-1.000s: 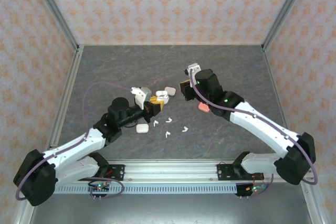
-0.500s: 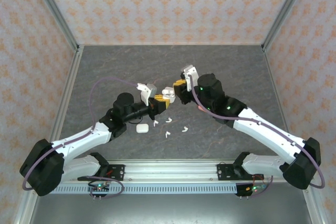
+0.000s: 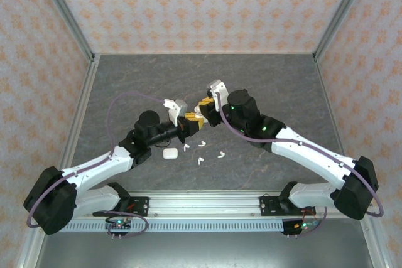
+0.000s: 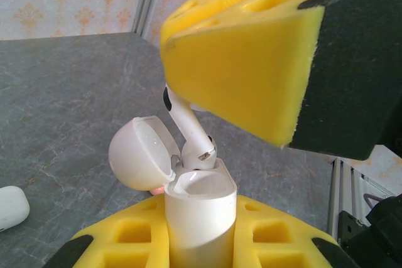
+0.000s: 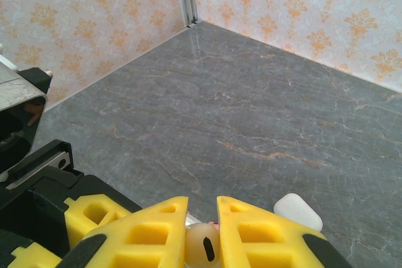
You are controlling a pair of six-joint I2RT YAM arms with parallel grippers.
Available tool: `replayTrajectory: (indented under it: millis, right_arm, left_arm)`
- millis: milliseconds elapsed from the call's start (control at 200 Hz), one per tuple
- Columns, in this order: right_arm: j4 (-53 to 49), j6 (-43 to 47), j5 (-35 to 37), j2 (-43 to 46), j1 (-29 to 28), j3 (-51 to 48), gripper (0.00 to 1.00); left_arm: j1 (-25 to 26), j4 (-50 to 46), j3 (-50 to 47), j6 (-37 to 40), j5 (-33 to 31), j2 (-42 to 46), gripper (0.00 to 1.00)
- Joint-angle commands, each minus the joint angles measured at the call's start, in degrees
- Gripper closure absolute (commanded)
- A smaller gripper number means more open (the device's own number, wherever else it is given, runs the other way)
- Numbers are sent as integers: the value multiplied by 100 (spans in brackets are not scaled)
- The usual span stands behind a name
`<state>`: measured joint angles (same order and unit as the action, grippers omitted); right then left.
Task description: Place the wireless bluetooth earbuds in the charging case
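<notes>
We see the left arm (image 3: 94, 171) and the right arm (image 3: 314, 155) stretched toward the middle of the table (image 3: 125, 80), their grippers meeting tip to tip. Our left gripper (image 3: 190, 123) is clamped on a white charging case (image 4: 200, 218), which stands upright between its yellow pads (image 4: 100, 249) with the lid (image 4: 139, 153) flipped open. Our right gripper (image 3: 206, 106) pinches a white earbud (image 4: 187, 127) just above that case, stem pointing down, its end at the open mouth. Beside the left gripper, on the table, lie several loose earbuds (image 3: 220, 153) and a closed case (image 3: 169, 153).
</notes>
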<state>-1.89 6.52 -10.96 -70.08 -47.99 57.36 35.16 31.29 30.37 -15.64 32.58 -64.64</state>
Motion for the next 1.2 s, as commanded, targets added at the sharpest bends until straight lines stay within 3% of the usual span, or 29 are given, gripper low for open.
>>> replayTrajectory:
  millis: [0,345,891,1196]
  right_arm:
    - [225,9,-190,-29,-35,-45,84]
    - [184,-81,-299,-32,-35,-216,84]
    - [217,-439,-1054,40,-35,-257,83]
    - [20,-627,-1078,148,-36,56,64]
  left_arm:
    - [35,315,145,-65,52,145,100]
    - [35,374,74,-69,-61,265,100]
    - [35,457,-22,-37,-124,388,100]
    - [35,470,-136,94,-146,516,100]
